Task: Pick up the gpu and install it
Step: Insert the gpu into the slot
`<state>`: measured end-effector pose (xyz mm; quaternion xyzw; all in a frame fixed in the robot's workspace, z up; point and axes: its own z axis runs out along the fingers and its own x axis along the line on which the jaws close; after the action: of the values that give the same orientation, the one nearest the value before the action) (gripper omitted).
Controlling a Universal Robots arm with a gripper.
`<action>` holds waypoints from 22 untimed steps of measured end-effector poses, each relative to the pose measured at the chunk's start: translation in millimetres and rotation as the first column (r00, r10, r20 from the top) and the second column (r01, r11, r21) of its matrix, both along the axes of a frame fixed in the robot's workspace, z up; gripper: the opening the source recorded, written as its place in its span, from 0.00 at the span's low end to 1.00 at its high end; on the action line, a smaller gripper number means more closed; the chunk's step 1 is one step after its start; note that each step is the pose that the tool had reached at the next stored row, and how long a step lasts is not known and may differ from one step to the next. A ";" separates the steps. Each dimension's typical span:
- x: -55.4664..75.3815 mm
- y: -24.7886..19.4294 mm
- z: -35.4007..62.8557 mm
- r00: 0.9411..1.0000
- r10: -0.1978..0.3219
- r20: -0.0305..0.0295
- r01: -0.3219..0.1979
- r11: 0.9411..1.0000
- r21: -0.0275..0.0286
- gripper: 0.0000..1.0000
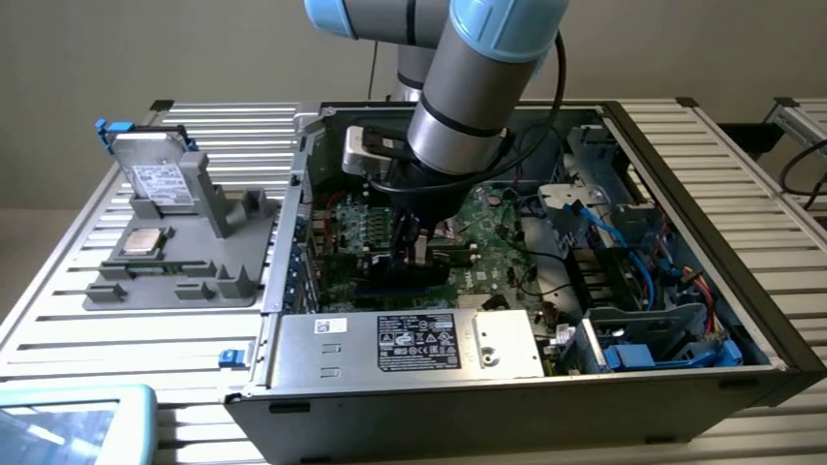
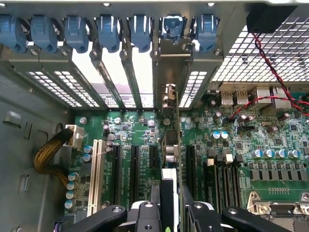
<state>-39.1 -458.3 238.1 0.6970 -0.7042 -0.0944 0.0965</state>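
GPU [image 2: 177, 145]: one thin card seen edge-on, standing upright between the gripper's fingers, its silver end bracket [image 2: 169, 72] up against the case's rear slot wall; its lower edge sits at a motherboard slot, though I cannot tell if it is fully seated.
Gripper [image 2: 170, 205]: one, closed narrowly on the GPU, one black finger on each face of the card; in the exterior view it [image 1: 420, 254] reaches down inside the open computer case [image 1: 723, 387].
Power supply [image 1: 413, 341]: one silver box with a black label, at the near wall of the case in the exterior view.
Motherboard [image 2: 140, 130]: one green board; beside the card I count four black expansion slots [image 2: 117, 171] and one white slot [image 2: 96, 169].
Slot latches [image 2: 108, 31]: seven blue clips in a row along the rear wall.
Braided cable [image 2: 46, 154]: one, yellow, curving to a white plug.
Arm [image 1: 472, 87]: one, grey with light-blue joints, coming down from the far side.
Parts tray [image 1: 181, 262]: one grey holder on the slatted table [image 1: 77, 320], on the exterior view's left of the case, well apart from the gripper.
Hard drive [image 1: 162, 179]: one, silver and labelled, standing at the tray's far end.
Processor [image 1: 139, 242]: one square silver chip lying in the tray.
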 end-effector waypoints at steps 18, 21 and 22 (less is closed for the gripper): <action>0.1 -0.3 -0.9 1.000 0.000 -0.009 0.000 1.000 0.000 0.27; 0.1 -0.3 -1.0 1.000 0.000 -0.009 0.000 1.000 0.000 0.27; 0.1 -0.3 -1.0 1.000 0.000 -0.009 0.000 1.000 0.000 0.27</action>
<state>-39.0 -458.6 237.2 0.6965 -0.7038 -0.0976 0.0996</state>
